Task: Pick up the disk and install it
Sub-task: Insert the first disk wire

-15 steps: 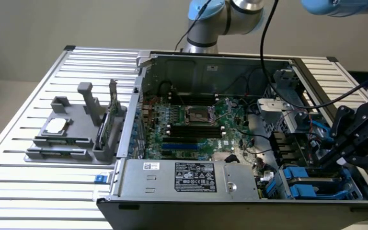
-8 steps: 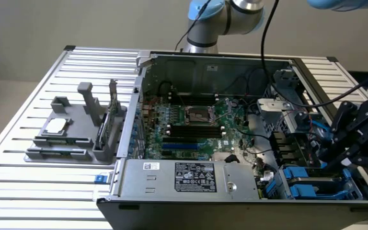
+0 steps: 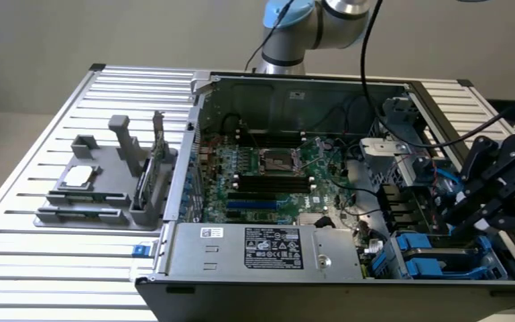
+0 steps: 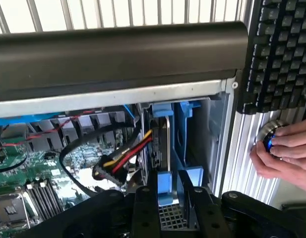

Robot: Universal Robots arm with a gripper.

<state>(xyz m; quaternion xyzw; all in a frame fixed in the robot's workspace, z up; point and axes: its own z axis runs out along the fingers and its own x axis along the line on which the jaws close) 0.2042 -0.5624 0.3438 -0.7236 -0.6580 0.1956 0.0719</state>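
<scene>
Claw (image 4: 167, 208) is hanging over the drive bay at the computer case's (image 3: 239, 248) front corner, on the exterior view's right, close to the near edge of the slatted tabletop (image 3: 51, 275). Its two dark fingers (image 4: 145, 210) are standing parted, a blue tab and a metal mesh piece showing in the gap between them, and nothing is looking pinched.

The disk (image 4: 162, 144) is sitting edge-up just beyond the fingers, slotted between blue carrier rails inside the blue bay (image 3: 436, 258), so it is already down in its slot, not in the claw. Whether it is fully seated or latched is hard to tell. A bundle of red, yellow and black cables (image 4: 125, 156) is hanging right beside the disk, its plug apparently loose and not mated to it.

Judging progress: pick-up and insertion are looking done, claw appearing to have let go; seating and cabling are unconfirmed.

Further out, the motherboard (image 3: 275, 174) is lying open in the case, the silver power supply box (image 3: 267, 248) along the near wall. A grey fixture (image 3: 105, 188) is sitting towards the tabletop's far side from the claw. A person's hand (image 4: 284, 151) is working a knob beside a keyboard (image 4: 281, 54).
</scene>
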